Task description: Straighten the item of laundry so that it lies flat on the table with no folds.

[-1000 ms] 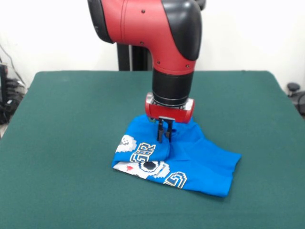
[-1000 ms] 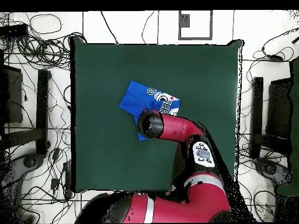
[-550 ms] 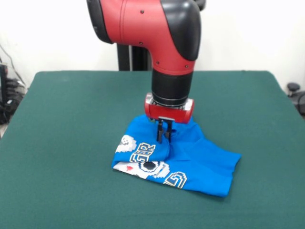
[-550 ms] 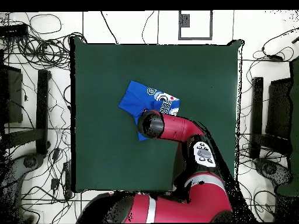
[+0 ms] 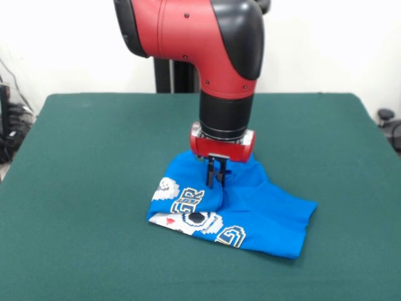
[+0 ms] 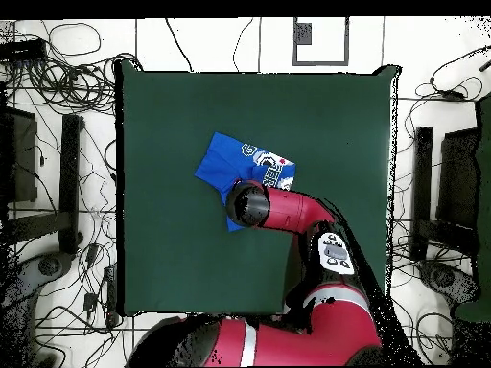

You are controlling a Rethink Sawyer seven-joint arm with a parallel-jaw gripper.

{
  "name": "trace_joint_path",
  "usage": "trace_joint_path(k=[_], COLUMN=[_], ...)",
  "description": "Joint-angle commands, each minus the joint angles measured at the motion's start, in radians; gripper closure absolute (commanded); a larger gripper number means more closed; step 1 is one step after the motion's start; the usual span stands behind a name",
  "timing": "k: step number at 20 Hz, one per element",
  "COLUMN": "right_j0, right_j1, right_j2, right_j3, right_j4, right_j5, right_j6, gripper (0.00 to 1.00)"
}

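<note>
- We see the shirt crumpled near the middle of the table, directly under the gripper.
- The gripper's fingers are pressed together, pinching a raised fold of shirt.
- The arm hangs vertically from above.

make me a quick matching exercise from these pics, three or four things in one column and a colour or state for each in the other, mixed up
Things:
1. T-shirt
2. table
3. gripper
4. arm

Colour or state:
a. red and black, comes down from above
b. bright blue, crumpled with folds
c. fingers shut on a pinch of cloth
d. dark green, flat

Pairs: 1-b, 2-d, 3-c, 4-a
</note>
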Motion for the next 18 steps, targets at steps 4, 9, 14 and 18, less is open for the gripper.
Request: trace_joint_path(k=[4,9,14,18], right_j0=[-0.006,0.003,0.018,0.031], right_j1=[0.015,0.014,0.011,-0.001], right_j2=[0.126,0.116,0.097,0.089], right_j3=[-0.003,-0.003,-0.009,-0.005], right_j4=[-0.031,-0.025,-0.02,-0.017], right_j5=[0.01,0.005,0.028,0.076], right_j6=[0.041,0.057,0.065,0.06], gripper=[1.0,1.0,1.0,1.0])
